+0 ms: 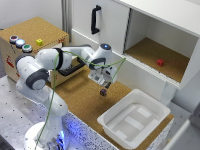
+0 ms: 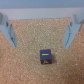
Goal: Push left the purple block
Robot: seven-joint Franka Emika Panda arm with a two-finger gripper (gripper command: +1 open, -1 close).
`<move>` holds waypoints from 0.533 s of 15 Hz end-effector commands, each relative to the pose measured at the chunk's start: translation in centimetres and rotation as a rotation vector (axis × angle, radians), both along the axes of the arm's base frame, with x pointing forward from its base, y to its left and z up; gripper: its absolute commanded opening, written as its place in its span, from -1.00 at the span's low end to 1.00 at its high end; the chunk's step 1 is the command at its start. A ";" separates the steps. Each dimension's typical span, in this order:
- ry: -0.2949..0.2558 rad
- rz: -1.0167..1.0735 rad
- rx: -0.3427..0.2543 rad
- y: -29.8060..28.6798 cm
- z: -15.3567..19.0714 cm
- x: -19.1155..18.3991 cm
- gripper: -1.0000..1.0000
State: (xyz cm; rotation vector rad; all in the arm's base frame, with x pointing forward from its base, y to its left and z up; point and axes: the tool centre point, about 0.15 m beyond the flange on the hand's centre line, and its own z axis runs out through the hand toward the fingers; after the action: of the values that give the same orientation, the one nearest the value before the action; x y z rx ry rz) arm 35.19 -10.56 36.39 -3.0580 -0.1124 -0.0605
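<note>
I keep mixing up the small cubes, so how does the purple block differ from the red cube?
The purple block is dark, almost black; the red cube is bright red. The purple block lies on the open cork table under the gripper; the red cube sits inside the open cabinet compartment. Both are tiny cubes resting on cork.

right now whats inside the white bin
Nothing loose shows inside the white bin, only raised ridges on its floor. The strip behind its near wall is hidden. The purple block sits outside it on the cork, below the claw.
</note>
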 end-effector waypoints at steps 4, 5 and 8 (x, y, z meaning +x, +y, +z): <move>0.095 0.025 0.059 -0.8 0.9 1.5 1.00; 0.095 0.025 0.059 -0.8 0.9 1.5 1.00; 0.014 0.007 0.016 -0.8 0.0 0.0 1.00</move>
State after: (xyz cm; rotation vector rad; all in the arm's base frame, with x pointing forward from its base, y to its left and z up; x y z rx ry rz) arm 35.21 -10.80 36.47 -3.0488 -0.1153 -0.0405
